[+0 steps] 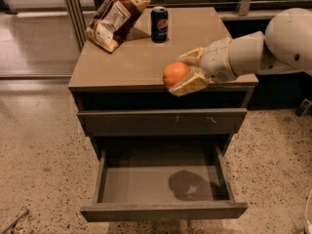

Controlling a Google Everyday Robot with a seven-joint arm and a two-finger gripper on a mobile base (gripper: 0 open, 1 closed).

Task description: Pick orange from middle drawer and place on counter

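My gripper (pixel 179 75) is shut on the orange (pixel 174 74), a small round bright-orange fruit. It holds the orange in the air at the front edge of the tan counter (pixel 126 62), slightly right of centre. The white arm reaches in from the right. Below, the middle drawer (pixel 163 185) stands pulled out, and its flat grey floor is bare apart from the arm's shadow.
A crumpled brown chip bag (pixel 115 16) lies at the back left of the counter. A dark soda can (pixel 159 24) stands at the back centre. A closed drawer front with pale scratch marks (pixel 162 122) sits above the open drawer. Speckled floor surrounds the cabinet.
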